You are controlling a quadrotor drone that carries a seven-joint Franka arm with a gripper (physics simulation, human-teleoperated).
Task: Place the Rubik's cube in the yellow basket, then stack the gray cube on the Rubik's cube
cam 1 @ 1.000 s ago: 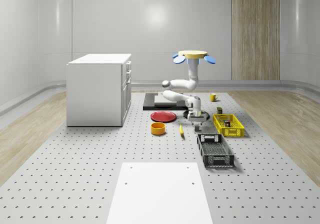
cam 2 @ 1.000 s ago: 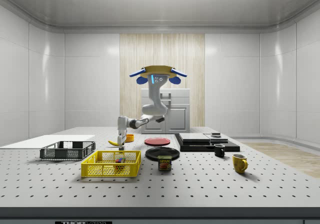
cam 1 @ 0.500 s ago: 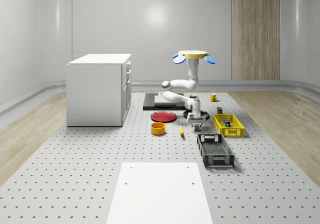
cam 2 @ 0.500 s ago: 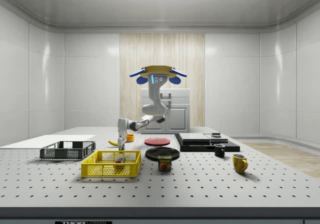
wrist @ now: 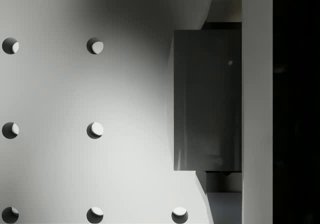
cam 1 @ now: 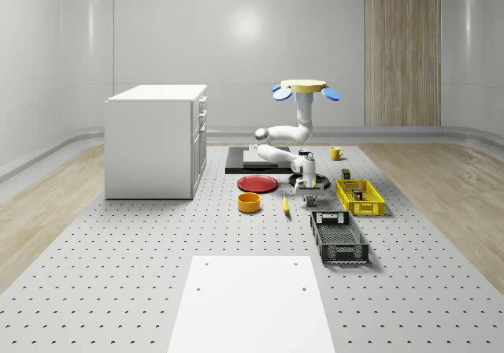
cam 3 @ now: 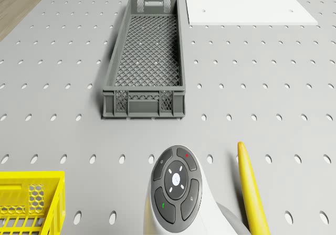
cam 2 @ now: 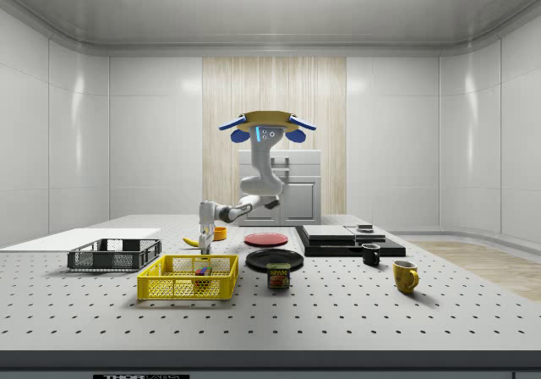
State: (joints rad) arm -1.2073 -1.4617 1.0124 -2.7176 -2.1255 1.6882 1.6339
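White cabinet (cam 1: 156, 140) at whole-scene view's left, far side of perforated table (cam 1: 118, 274). White sheet (cam 1: 250, 302) near edge, centre. Gray mesh crate (cam 1: 339, 237) right of sheet. Orange bowl (cam 1: 249, 202) and red plate (cam 1: 257, 183) mid-table; banana (cam 1: 285, 206) just right of bowl. Black slab (cam 1: 242, 161) beyond plate. Yellow mug (cam 1: 335, 154) far right. In side view: black plate (cam 2: 275, 260), Spam can (cam 2: 278, 276), black mug (cam 2: 370, 255).
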